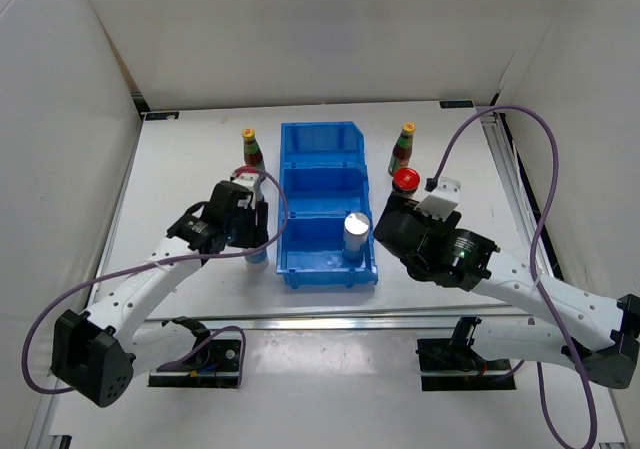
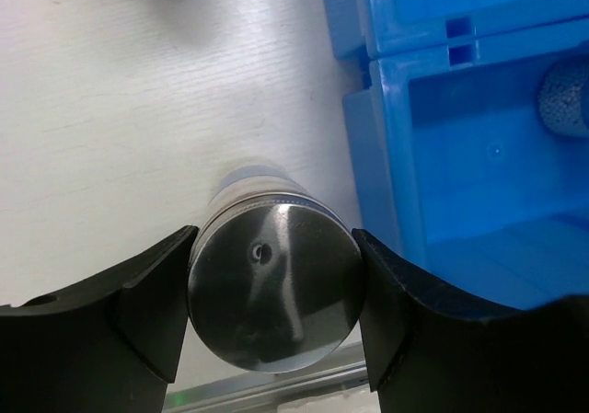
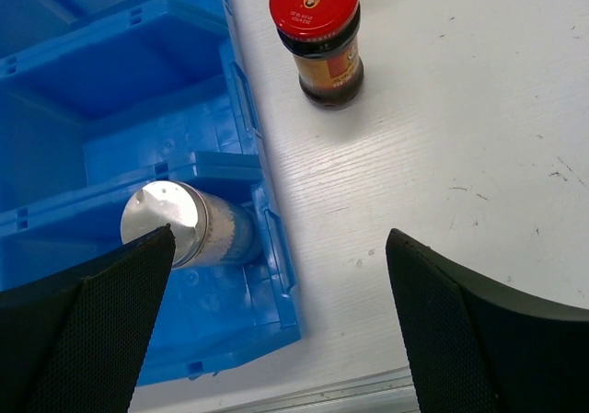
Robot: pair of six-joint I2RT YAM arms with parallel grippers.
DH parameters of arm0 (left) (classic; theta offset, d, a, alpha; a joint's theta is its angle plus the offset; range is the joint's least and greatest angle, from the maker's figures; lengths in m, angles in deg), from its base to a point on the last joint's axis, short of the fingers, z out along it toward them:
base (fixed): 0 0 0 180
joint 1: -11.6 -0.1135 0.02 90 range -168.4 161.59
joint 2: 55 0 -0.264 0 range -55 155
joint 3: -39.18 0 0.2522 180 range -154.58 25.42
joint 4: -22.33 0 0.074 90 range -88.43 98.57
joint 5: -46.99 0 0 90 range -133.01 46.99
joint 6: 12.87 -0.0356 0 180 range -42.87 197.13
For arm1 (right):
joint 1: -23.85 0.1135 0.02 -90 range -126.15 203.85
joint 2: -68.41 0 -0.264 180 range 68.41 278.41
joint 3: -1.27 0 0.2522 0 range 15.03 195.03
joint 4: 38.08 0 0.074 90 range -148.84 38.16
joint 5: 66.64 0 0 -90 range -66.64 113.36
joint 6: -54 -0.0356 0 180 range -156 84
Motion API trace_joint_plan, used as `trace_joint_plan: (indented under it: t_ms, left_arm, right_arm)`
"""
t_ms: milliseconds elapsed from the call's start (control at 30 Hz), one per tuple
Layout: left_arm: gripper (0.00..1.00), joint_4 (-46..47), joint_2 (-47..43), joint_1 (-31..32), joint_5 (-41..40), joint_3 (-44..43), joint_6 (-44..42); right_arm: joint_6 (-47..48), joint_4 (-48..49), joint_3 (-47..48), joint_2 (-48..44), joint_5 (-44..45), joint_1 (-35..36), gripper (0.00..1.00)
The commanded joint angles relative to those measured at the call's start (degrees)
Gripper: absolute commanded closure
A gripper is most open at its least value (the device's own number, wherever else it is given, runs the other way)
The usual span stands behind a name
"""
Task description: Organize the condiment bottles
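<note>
The left gripper [image 2: 273, 295] is clasping the upright white-blue silver-topped bottle [image 2: 267, 247] on the white table [image 2: 138, 109], the blue plastic bin [image 2: 386, 155] lying just to its right, while the right gripper [image 3: 279, 247] is hanging open.

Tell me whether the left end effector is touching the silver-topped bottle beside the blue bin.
Touching. The left wrist view shows the left end effector with fingers pressed against both sides of the silver-topped bottle, no gap.

Blue bin [image 1: 322, 127]; dark squat jar [image 3: 329, 63], red lid [image 3: 314, 2]; silver-topped bottle [image 2: 273, 284]; yellow-capped slim bottle [image 1: 250, 150]; white table [image 1: 180, 169].
</note>
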Motion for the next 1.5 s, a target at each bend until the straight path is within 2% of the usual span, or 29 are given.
trace_joint_plan:
  t_ms: [0, 167, 233, 267, 333, 367, 500, 733, 867, 1133, 1267, 1300, 1467]
  left_arm:
    - [0.57, -2.73, -1.26, -0.10, -4.90, -8.37, -1.68]
    - [0.63, -7.32, 0.49, -0.10, -8.17, -25.49, -4.40]
    - [0.63, -8.98, 2.07, 1.29, -8.17, -29.64, -4.40]
    - [0.65, -8.99, 2.08, 1.91, -8.17, -32.71, -4.40]
    - [0.65, -8.99, 2.87, 3.23, -5.02, -34.40, -2.65]
    - [0.65, -8.99, 3.39, 4.37, -3.52, -34.93, -0.82]
    - [0.69, -6.63, 3.92, 7.54, 2.64, -32.49, 3.49]
    - [0.67, -1.44, 1.65, 11.85, 1.50, -21.69, 6.32]
    - [0.66, 1.55, 1.11, 12.99, 1.50, -18.68, 6.32]
    - [0.65, 3.22, 4.44, 15.97, 0.45, -17.54, 6.85]
    - [0.59, 4.71, 6.03, 15.98, -1.74, -15.08, 6.33]
    - [0.59, 4.72, 6.82, 15.98, -2.36, -14.46, 6.32]
    - [0.55, 7.79, 8.93, 15.98, -4.92, -12.44, 5.27]
  right_arm:
    - [-1.98, -0.12, -0.31, -0.45, 3.00, 0.37, 0.02]
    - [-3.74, -0.65, -0.31, -0.45, 3.53, 0.37, 0.10]
    - [-4.27, -1.35, -0.31, -0.45, 3.53, 0.37, 0.10]
    - [-4.27, -1.36, -0.31, -0.45, 3.53, 0.37, 0.09]
    - [-4.79, -1.36, -0.31, -1.14, 3.53, 0.37, 0.00]
    - [-5.75, -1.36, -0.92, -1.15, 4.05, 0.37, 0.00]
    - [-8.83, -2.85, -1.63, -2.90, 4.58, 0.37, 0.00]
    - [-12.00, -3.99, -3.38, -4.49, 4.58, 0.37, 0.19]
    - [-12.53, -3.99, -4.00, -5.54, 4.58, 0.37, 0.26]
    - [-13.06, -4.52, -4.53, -5.54, 4.58, 0.37, 0.28]
    - [-11.75, -3.56, -4.53, -5.54, 4.58, 0.37, 0.05]
    - [-10.17, -2.33, -4.53, -5.54, 4.58, 0.37, 0.01]
    - [-8.92, -0.39, -4.53, -5.54, 5.10, 0.37, 0.00]
